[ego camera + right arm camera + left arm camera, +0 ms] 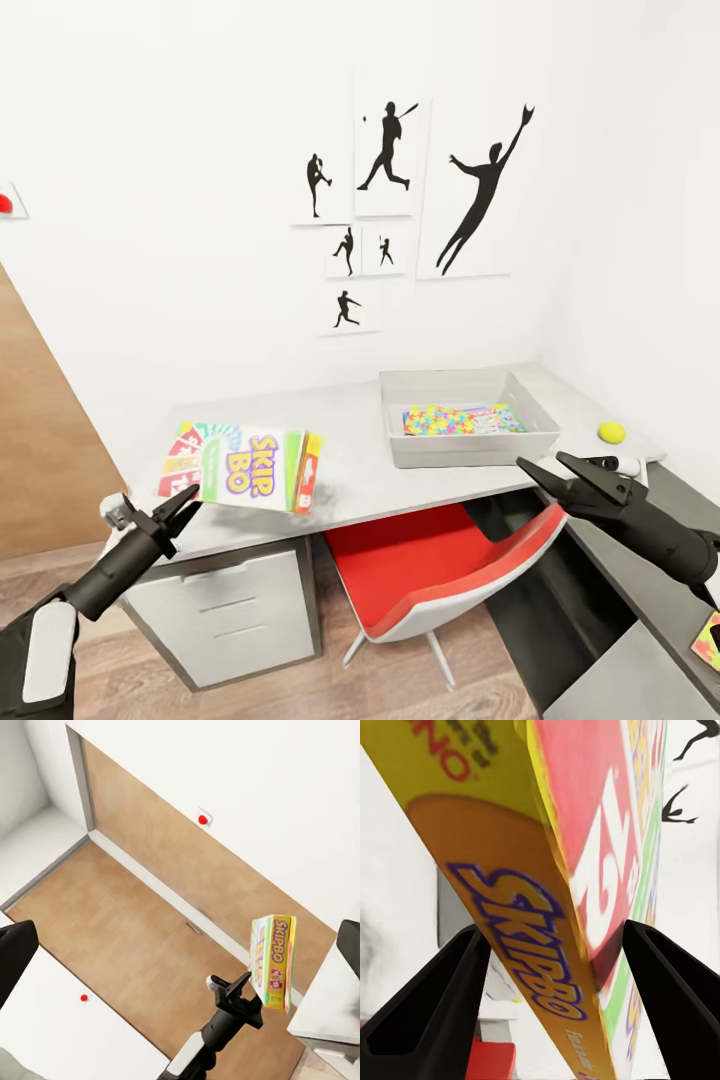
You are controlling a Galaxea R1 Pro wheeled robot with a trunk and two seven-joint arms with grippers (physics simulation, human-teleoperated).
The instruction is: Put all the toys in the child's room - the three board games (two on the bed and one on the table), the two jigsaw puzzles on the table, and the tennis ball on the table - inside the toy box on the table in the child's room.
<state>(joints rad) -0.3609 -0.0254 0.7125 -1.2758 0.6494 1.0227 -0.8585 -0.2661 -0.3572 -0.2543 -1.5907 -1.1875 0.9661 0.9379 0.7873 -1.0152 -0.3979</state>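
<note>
My left gripper (pixel 162 502) is shut on the corner of the green-yellow SKIP BO board game (pixel 245 465) and holds it tilted above the left end of the white table (pixel 370 480). In the left wrist view the box (pixel 547 870) stands edge-on between the two fingers (pixel 435 1012). The right wrist view has the same box (pixel 271 960) in the air at my left gripper's (pixel 238 988) tip. The grey toy box (pixel 468 450) stands right of centre on the table, with a jigsaw puzzle (pixel 445 420) lying flat inside. The tennis ball (pixel 611 432) rests to its right. My right gripper (pixel 540 460) hangs open just in front of the toy box.
A red and white chair (pixel 440 570) is tucked under the table between my arms. White drawers (pixel 230 610) sit below the table's left end. A flat colourful item (pixel 710 640) lies on a grey surface at the lower right. A wooden door (pixel 40 450) stands to the left.
</note>
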